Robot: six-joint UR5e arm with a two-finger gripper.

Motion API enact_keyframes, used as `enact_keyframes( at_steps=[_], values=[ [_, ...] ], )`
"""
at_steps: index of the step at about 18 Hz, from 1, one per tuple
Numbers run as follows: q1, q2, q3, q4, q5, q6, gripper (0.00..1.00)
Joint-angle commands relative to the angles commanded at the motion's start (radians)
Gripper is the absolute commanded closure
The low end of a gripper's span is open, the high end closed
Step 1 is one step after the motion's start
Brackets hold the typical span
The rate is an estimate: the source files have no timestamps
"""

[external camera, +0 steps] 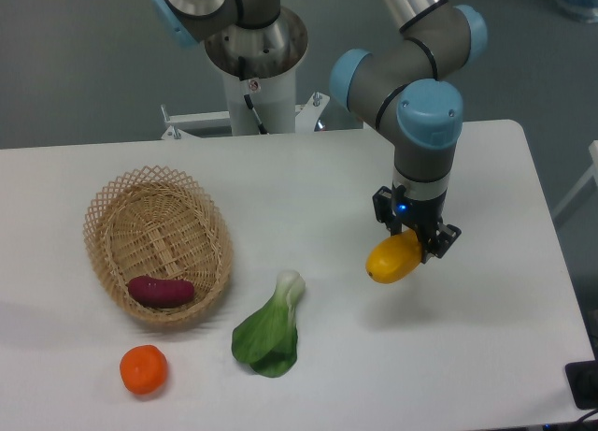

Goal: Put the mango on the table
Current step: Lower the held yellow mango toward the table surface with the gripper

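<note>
Gripping the mango [393, 259] between its two fingers, the gripper [412, 238] points down over the right half of the table [486, 169]; jaws pressed against the fruit's upper end, mango tilted with its lower end toward the left. A blue light shows on the gripper body above the fingers. Shadow lies on the tabletop below and right of the fruit; the mango hangs clear of the surface.

Arm: grey links with light-blue joint caps rise from the wrist up and left to the base pedestal [254, 66] at the table's far edge.

Other items, all on the left half, well apart from the mango:
- bok choy [271, 330], lying flat, white stem end toward the upper right, nearest to the gripper.
- wicker basket [112, 207], oval, with a purple sweet potato [161, 291] inside at its near end.
- orange [144, 369], on the table just in front of the basket.
</note>
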Motion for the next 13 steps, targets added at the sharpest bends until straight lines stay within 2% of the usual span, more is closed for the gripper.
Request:
enact_keyframes(
  at_steps=[9, 13],
  values=[
    [-0.02, -0.075, 0.077, 0.003, 0.023, -0.014, 0.6],
    [-0.055, -0.121, 0.107, 0.015, 0.072, -0.058, 0.59]
  ],
)
